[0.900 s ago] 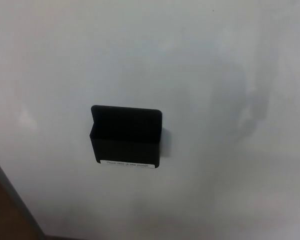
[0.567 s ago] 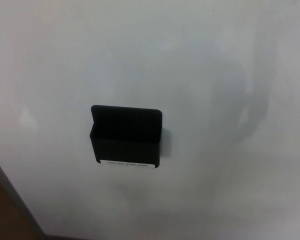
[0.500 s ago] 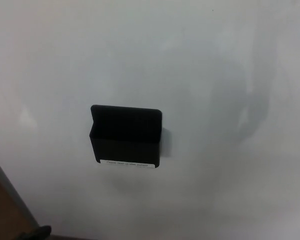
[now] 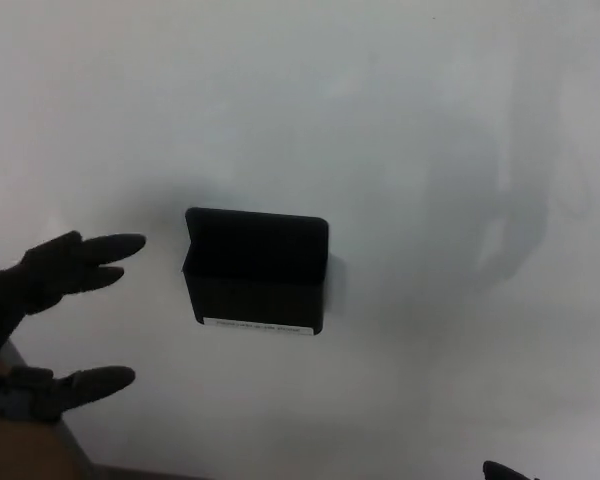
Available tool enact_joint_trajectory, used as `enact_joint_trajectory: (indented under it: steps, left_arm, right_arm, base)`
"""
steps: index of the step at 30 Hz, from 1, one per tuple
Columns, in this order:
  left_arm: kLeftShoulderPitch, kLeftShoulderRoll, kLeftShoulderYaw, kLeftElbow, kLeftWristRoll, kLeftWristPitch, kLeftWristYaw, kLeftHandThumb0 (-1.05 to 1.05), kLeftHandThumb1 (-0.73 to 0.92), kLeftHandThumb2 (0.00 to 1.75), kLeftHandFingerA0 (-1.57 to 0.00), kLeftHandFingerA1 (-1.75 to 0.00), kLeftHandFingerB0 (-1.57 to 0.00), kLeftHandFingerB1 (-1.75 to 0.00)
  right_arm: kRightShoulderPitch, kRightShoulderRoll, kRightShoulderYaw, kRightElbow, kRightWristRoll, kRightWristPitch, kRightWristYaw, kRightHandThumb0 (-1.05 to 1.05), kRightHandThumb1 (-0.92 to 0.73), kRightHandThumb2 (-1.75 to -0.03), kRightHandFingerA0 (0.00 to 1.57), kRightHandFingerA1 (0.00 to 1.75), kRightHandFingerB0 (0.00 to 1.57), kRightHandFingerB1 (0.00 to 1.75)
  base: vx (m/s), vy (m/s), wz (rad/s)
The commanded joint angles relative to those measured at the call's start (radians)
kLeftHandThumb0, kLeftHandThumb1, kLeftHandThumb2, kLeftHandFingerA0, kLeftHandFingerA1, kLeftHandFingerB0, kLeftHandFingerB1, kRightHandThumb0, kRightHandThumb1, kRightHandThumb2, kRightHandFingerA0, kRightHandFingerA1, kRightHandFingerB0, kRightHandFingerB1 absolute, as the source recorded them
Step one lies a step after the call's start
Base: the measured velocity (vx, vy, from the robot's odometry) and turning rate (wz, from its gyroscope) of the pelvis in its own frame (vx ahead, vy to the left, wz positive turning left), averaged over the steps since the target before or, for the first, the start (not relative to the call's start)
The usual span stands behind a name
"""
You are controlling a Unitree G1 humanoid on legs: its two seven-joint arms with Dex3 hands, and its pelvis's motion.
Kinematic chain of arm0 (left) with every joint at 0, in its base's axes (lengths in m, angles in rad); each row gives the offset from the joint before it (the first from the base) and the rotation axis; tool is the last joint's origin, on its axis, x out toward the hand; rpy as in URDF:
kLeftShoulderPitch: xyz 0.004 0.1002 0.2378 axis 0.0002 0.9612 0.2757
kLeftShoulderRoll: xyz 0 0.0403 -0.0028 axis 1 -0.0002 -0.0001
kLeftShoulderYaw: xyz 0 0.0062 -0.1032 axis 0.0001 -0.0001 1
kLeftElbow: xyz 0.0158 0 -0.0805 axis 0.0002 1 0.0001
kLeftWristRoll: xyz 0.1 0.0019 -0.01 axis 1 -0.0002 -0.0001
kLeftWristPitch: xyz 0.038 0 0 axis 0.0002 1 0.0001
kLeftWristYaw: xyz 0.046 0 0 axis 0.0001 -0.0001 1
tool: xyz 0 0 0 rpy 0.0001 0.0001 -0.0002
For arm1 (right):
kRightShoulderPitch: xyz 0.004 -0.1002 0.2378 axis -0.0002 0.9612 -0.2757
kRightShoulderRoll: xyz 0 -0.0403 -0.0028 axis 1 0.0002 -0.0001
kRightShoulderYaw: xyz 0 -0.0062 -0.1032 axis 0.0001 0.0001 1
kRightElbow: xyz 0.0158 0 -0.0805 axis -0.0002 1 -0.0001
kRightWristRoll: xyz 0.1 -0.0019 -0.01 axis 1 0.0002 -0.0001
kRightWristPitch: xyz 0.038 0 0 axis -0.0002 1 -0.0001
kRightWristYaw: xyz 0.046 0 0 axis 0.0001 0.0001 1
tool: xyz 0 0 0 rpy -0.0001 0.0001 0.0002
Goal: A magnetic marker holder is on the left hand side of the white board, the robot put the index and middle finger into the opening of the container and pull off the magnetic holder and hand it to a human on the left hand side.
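Observation:
A black magnetic marker holder (image 4: pixel 257 270) sticks to the whiteboard (image 4: pixel 400 120) near the middle of the head view, its opening facing up and a white label along its bottom edge. My left hand (image 4: pixel 50 315) has come in at the left edge, open, with two fingers (image 4: pixel 100 250) stretched toward the holder and the thumb (image 4: pixel 95 382) lower down. A gap of bare board separates the fingertips from the holder's left side. At the bottom right edge only a small dark tip (image 4: pixel 505 471) shows, perhaps of my right hand.
The whiteboard's grey frame edge (image 4: pixel 70 445) runs diagonally at the lower left, with brown floor or wall beyond it. Faint shadows fall on the board to the right of the holder.
My left hand has risen into view from the lower left and spread its fingers toward the holder. A dark tip has appeared at the bottom right. The holder has not moved.

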Motion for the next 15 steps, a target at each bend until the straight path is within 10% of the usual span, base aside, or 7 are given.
enact_joint_trajectory:
  steps: [1, 2, 8, 9, 10, 15]
  left_arm:
    - [-0.135, 0.133, -0.102, -0.111, 0.181, 0.111, -0.091, -0.74, 0.46, 0.60, -0.31, -0.33, -0.34, -0.33]
    - [-0.187, 0.138, -0.148, -0.087, 0.202, 0.143, -0.109, -0.70, 0.50, 0.56, -0.30, -0.32, -0.29, -0.31]
    - [-0.336, 0.144, -0.287, 0.019, 0.260, 0.217, -0.146, -0.68, 0.50, 0.56, -0.27, -0.31, -0.25, -0.29]
    - [-0.365, 0.141, -0.314, 0.043, 0.263, 0.243, -0.161, -0.31, 0.20, 0.85, -0.09, -0.51, -0.09, -0.49]
    - [-0.379, 0.140, -0.327, 0.058, 0.265, 0.250, -0.168, -0.32, 0.20, 0.85, -0.08, -0.50, -0.08, -0.49]
    - [-0.413, 0.140, -0.364, 0.107, 0.270, 0.248, -0.171, -0.33, 0.19, 0.85, -0.07, -0.51, -0.07, -0.49]
  right_arm:
    - [-0.020, -0.011, -0.025, 0.061, 0.034, -0.151, -0.008, -0.64, -0.60, -0.91, 0.57, 0.59, 0.32, 0.48]
    - [-0.022, -0.012, -0.026, 0.068, 0.032, -0.157, -0.011, -0.60, -0.73, -0.62, 0.65, 0.46, 0.38, 0.35]
    - [-0.038, -0.014, -0.032, 0.096, 0.039, -0.176, -0.010, -0.60, -0.73, -0.62, 0.64, 0.47, 0.39, 0.36]
    - [-0.042, -0.016, -0.031, 0.102, 0.035, -0.181, -0.015, -0.63, -0.60, -0.91, 0.57, 0.59, 0.34, 0.49]
    - [-0.045, -0.016, -0.030, 0.104, 0.033, -0.184, -0.019, -0.60, -0.73, -0.62, 0.65, 0.47, 0.39, 0.36]
    - [-0.056, -0.017, -0.029, 0.117, 0.027, -0.195, -0.029, -0.60, -0.72, -0.62, 0.65, 0.46, 0.40, 0.36]
  base:
    - [0.00, 0.000, 0.00]
    - [0.00, 0.000, 0.00]
    - [0.00, -0.001, 0.01]
    - [0.00, 0.000, 0.00]
    - [0.00, 0.000, 0.00]
    - [0.00, 0.000, 0.00]
